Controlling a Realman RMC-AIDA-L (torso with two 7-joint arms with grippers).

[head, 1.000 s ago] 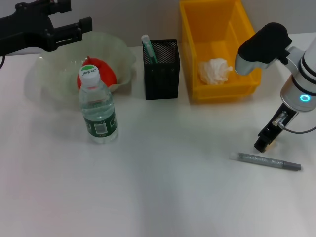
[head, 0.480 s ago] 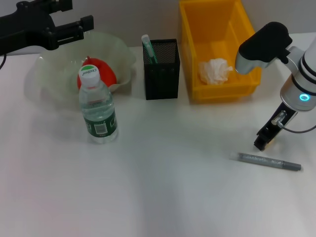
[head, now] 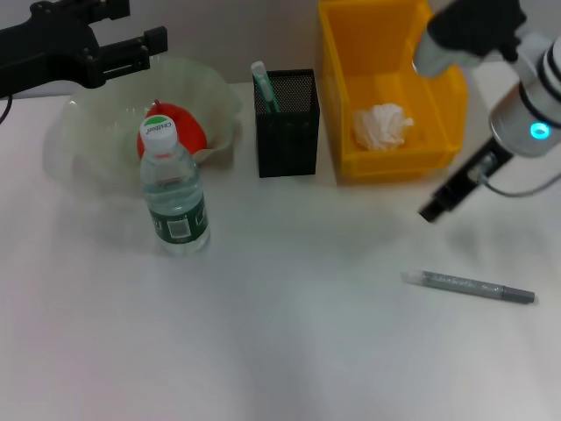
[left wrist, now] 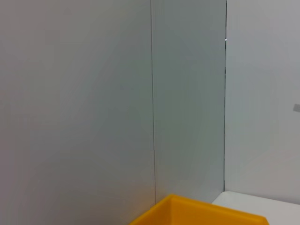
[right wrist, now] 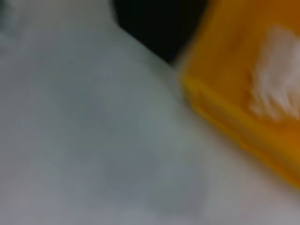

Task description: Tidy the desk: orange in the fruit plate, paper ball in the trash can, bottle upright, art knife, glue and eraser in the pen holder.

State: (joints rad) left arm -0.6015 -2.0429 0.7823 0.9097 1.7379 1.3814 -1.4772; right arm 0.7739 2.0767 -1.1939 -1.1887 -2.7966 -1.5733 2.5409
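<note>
A white counter (head: 289,351) carries everything. At its far edge, a yellow trash can (head: 337,105) holds the white paper ball (head: 381,125). To its left stands a black mesh pen holder (head: 287,123) with a green-capped glue stick (head: 263,85) inside. Farther left, a clear fruit plate (head: 88,140) holds the orange (head: 180,127), and a water bottle (head: 173,189) stands upright just in front of it.

The grey art knife (head: 469,287) lies flat on the counter at the right, its long axis running nearly left to right. The right hand (head: 434,210) hangs above the counter, nearer the trash can; the knife lies toward the robot and slightly right of it. Whether its fingers are wide or narrow cannot be told. The left hand (head: 145,46) sits parked, fingers apart and empty, above the plate, well apart from the knife. The right arm looks the one to fetch it.
</note>
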